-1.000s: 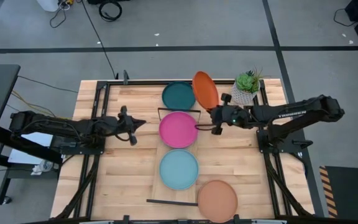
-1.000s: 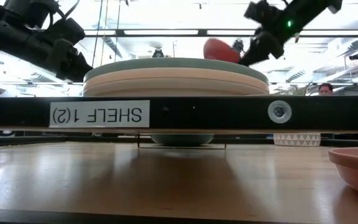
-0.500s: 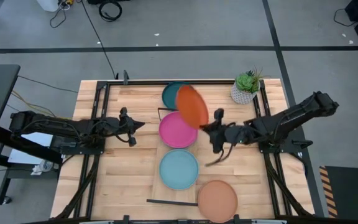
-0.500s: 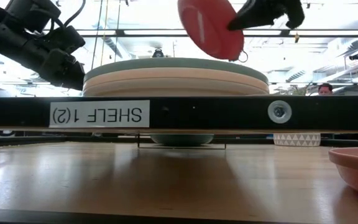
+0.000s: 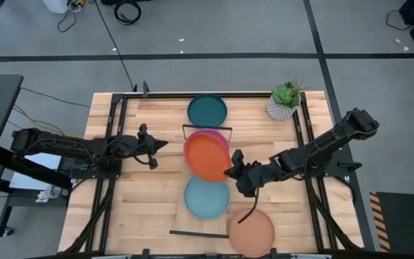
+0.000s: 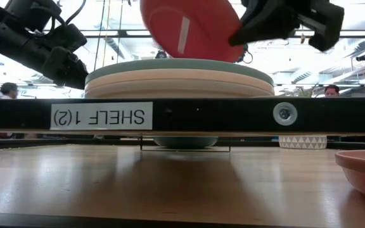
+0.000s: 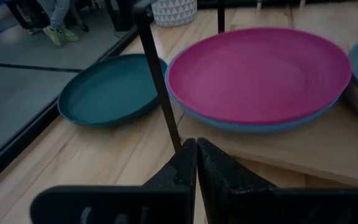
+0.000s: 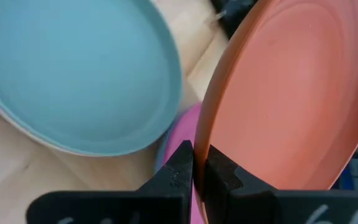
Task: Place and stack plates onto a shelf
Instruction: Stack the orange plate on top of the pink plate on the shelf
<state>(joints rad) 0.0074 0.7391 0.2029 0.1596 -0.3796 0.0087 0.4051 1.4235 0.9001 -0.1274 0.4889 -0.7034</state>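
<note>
The orange plate (image 5: 208,157) hangs tilted in the air above the magenta plate (image 5: 205,137), held by my right gripper (image 5: 231,173), which is shut on it. The magenta plate lies on a blue plate (image 7: 260,123) on the shelf (image 5: 180,216), a long light-wood board. The light blue plate (image 5: 207,196) tops a stack nearer on the shelf. The dark teal plate (image 5: 207,110) lies on the table past the shelf's far wire rail (image 5: 207,127). The terracotta plate (image 5: 251,230) lies at the table's near edge. My left gripper (image 5: 165,143) is shut, left of the shelf. My right gripper pinches the orange plate's rim (image 8: 209,134) between its two fingers, one on each face. The fingers come at its right, near side, slanting from the table's right. The plate is lifted clear and tilted over the magenta plate (image 8: 180,138).
A small potted plant (image 5: 284,101) stands at the table's far right corner. Black frame rails run along the table's left (image 5: 113,144) and right (image 5: 304,144) sides. A near wire rail (image 5: 198,232) closes the shelf's near end. Bare wood lies left of the shelf.
My right gripper has carried the orange plate from beside the plant toward the table's left and near edge, to above the magenta plate. The plate has tipped from nearly edge-on to a flatter tilt. The gripper has stayed shut on it.
</note>
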